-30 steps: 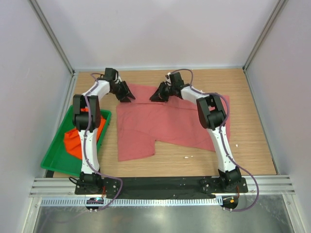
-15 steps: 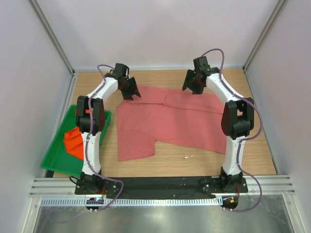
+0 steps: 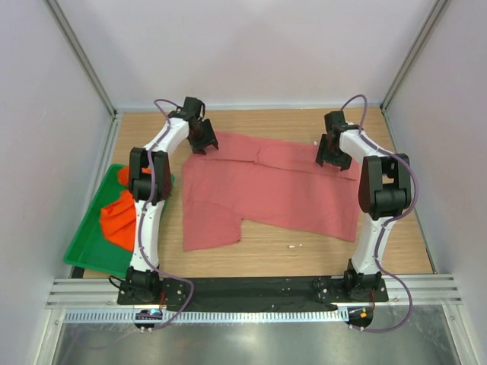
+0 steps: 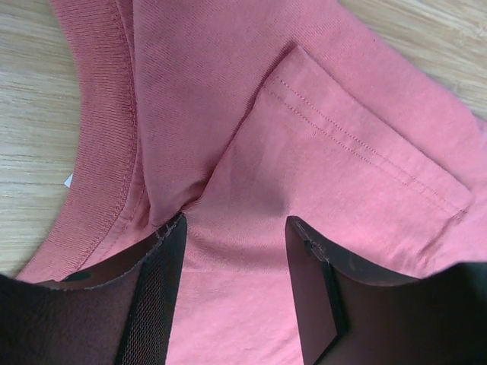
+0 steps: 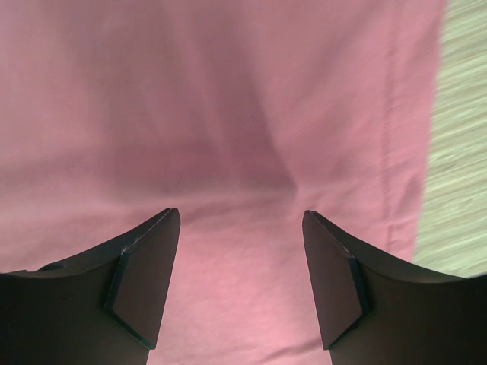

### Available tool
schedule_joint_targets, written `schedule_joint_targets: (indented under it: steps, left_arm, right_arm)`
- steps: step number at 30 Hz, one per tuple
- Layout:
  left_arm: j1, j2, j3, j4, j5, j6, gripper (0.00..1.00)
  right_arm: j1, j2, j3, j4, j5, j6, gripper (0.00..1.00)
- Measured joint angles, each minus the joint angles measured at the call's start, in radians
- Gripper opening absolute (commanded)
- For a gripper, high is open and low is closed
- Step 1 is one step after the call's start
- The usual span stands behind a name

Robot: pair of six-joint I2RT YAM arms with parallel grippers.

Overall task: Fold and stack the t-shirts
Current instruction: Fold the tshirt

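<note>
**Task item 1.** The dusty rose-pink cloth t-shirt (image 3: 266, 186) lies flat across the middle of the wooden table (image 3: 274, 251), with one flap reaching toward the near left. A crease runs along its far edge. This suggests a strip has been turned over there, so the first fold appears to be laid but the garment is far from a compact packet.

**Task item 2.** The bright orange cloth t-shirt (image 3: 114, 220) sits crumpled in the green plastic tray (image 3: 85, 249) at the left, partly hidden by the left arm. It appears unfolded, so stacking is not yet possible.

**Left end effector (image 3: 204, 143).** It sits low over the far-left corner of the pink shirt. The fingers are spread, with nothing pinched between them. The wrist view shows the ribbed collar (image 4: 103, 114) and a stitched sleeve hem (image 4: 358, 144) directly beneath, with a small pucker running to one fingertip.

**Right end effector (image 3: 333, 156).** It sits over the far-right corner near the shirt's bottom hem. The fingers are likewise spread and holding nothing, with smooth cloth below.

**Assessment.** The two arms stand at matching corners, but the far edge slants, its right end nearer the robot. Both are placed for either a fresh pinch or a withdrawal.

**Risk.** The pucker at the left may drag if that arm lifts carelessly.
</note>
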Motion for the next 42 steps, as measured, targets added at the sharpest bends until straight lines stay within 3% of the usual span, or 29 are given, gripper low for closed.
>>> schedule_joint_targets:
  steps: [9, 15, 28, 30, 34, 36, 39, 42]
  left_arm:
    - [0.011, 0.029, 0.048, -0.031, 0.021, -0.028, 0.57]
    - [0.027, 0.055, 0.084, -0.021, 0.063, -0.077, 0.57]
    - [0.042, 0.102, 0.137, 0.056, 0.126, -0.163, 0.62]
    - [0.034, 0.097, 0.132, 0.063, 0.120, -0.156, 0.64]
    - [0.006, 0.046, 0.073, 0.064, 0.056, -0.121, 0.71]
    - [-0.013, -0.003, 0.027, 0.038, 0.013, -0.094, 0.72]
    - [-0.046, -0.129, -0.066, -0.017, -0.077, -0.035, 0.72]
    - [-0.079, -0.303, -0.167, -0.051, -0.153, 0.024, 0.66]
  right_arm:
    - [-0.066, 0.011, 0.035, 0.045, 0.014, 0.003, 0.72]
    - [-0.063, 0.121, 0.099, 0.082, 0.013, -0.006, 0.71]
    - [-0.063, 0.406, 0.544, 0.103, 0.025, -0.154, 0.72]
    - [-0.067, 0.426, 0.581, 0.098, 0.025, -0.172, 0.79]
    - [-0.071, 0.426, 0.611, 0.037, 0.044, -0.178, 0.87]
    - [-0.076, 0.407, 0.617, -0.013, 0.048, -0.158, 1.00]
    - [-0.090, 0.322, 0.570, -0.072, 0.044, -0.119, 1.00]
    - [-0.115, 0.133, 0.411, -0.109, 0.018, -0.075, 1.00]
